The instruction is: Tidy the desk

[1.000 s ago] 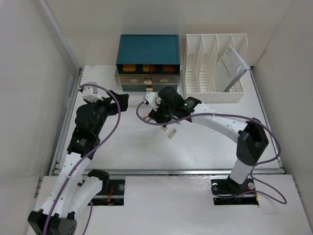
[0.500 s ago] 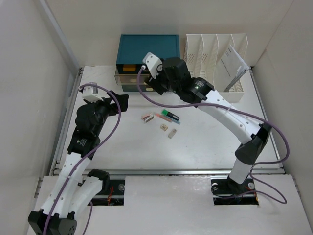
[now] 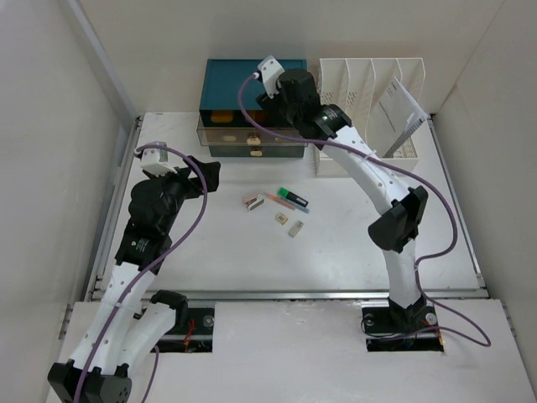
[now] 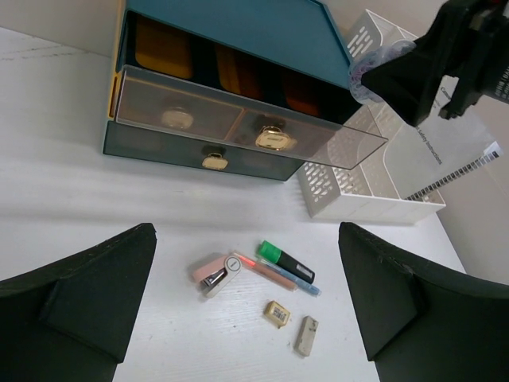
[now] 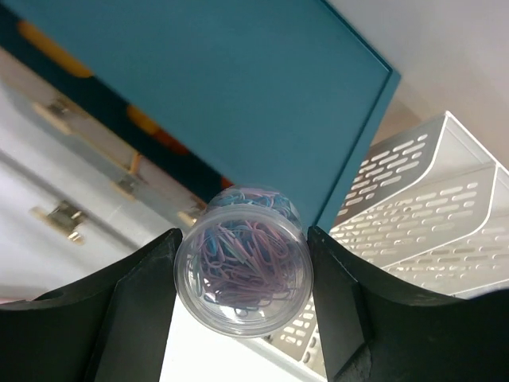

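R gripper [image 5: 243, 278], clamped on paper-clip tub [image 5: 242, 263], rose from mid-frame to teal drawer box [image 3: 254, 80] top centre, prob. to stow it; L gripper [image 4: 246, 239] fingers apart.

The large flat white rectangular tabletop [image 3: 361, 243] fills the middle of the top view. It lies level, with its long edges running left to right across the frame. Its far edge sits in the upper third and its near edge in the lower third. The surface is matte and pale, with faint grey scuffs here and there. A thin metal rail [image 3: 285, 295] runs along the whole lower long edge. In the left wrist view the same white top [image 4: 71, 191] spreads across the lower half of the frame, crossed by soft bands of light and shadow.
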Robot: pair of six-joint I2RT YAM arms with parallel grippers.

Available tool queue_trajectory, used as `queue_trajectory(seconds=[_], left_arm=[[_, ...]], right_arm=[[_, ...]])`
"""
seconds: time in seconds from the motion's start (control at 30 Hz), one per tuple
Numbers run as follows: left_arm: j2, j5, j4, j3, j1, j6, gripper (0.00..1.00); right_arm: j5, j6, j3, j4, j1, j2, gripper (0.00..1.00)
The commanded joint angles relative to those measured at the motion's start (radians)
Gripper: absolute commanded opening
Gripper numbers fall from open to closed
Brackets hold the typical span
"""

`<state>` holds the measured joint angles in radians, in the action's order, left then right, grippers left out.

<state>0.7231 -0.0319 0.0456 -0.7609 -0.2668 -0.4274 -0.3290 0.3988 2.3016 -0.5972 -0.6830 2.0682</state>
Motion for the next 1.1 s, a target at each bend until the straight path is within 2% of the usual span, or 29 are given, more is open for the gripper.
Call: queue_trajectory(seconds=[0.0, 0.23, 0.47, 0.93, 0.97, 1.07], left_arm=[[-0.019, 0.004, 0.034, 0.005, 0.001, 0.015, 0.99], [-0.019, 0.004, 0.034, 0.005, 0.001, 0.015, 0.99], [-0.010, 0.004, 0.034, 0.005, 0.001, 0.015, 0.99], [-0.010, 0.004, 0.034, 0.005, 0.001, 0.015, 0.99], [-0.010, 0.004, 0.034, 0.005, 0.001, 0.015, 0.99], [-0.010, 0.004, 0.034, 0.005, 0.001, 0.015, 0.99]], right_arm=[[0.014, -0.044, 0.119, 0.007, 0.034, 0.018, 0.00], [0.126, -0.110, 0.163, -0.035, 0.105, 0.046, 0.00], [0.228, -0.130, 0.075, -0.053, 0.114, 0.035, 0.00], [0.269, -0.149, 0.041, -0.053, 0.114, 0.044, 0.00], [0.278, -0.149, 0.041, -0.053, 0.114, 0.044, 0.01], [0.278, -0.149, 0.041, -0.064, 0.114, 0.044, 0.16]])
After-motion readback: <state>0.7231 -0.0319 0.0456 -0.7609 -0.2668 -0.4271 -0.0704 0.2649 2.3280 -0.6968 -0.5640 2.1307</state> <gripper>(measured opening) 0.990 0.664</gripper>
